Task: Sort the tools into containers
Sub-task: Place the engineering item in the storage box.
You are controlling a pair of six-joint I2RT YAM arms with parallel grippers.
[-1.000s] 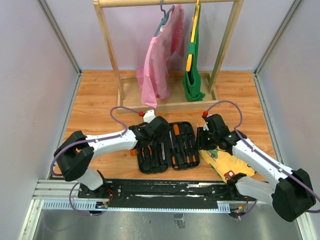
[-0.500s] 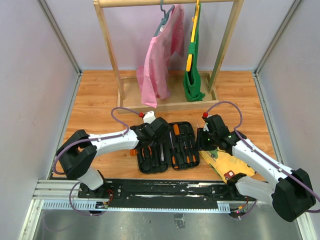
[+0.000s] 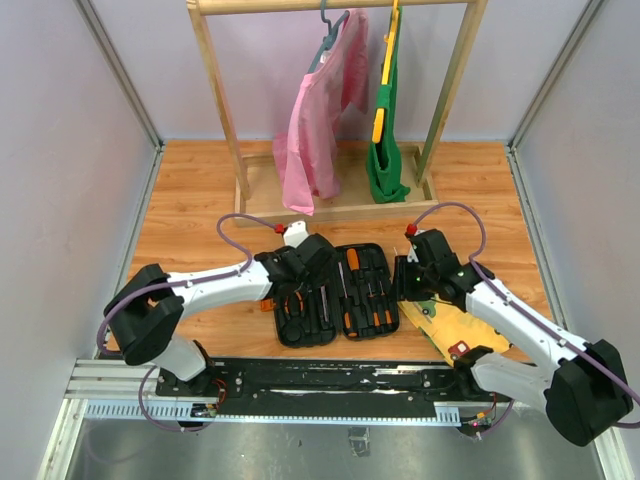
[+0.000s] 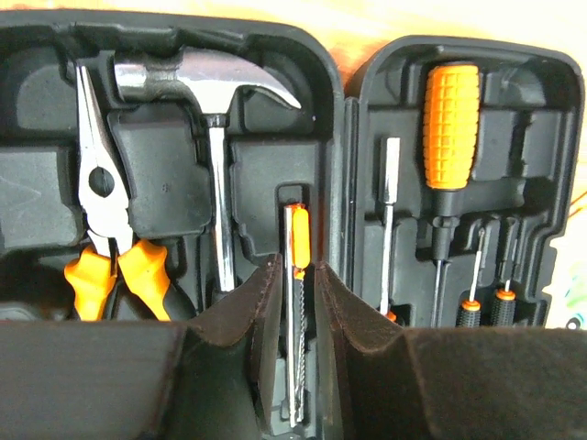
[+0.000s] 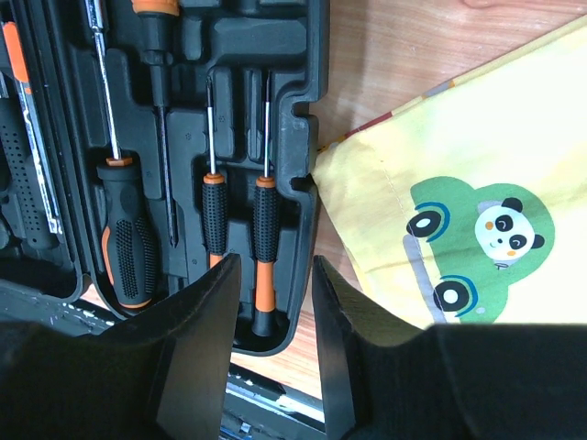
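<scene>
Wood table, clothes rack behind; case lies open mid-table. Your left gripper hangs narrowly parted above the blade, gripping nothing: close it and it likely shuts on air. Right gripper gapes empty over the screwdrivers, beside the yellow cloth; drop lower and it may knock the case rim. Left half holds hammer, pliers, blade; right half, screwdrivers. All look seated.
</scene>
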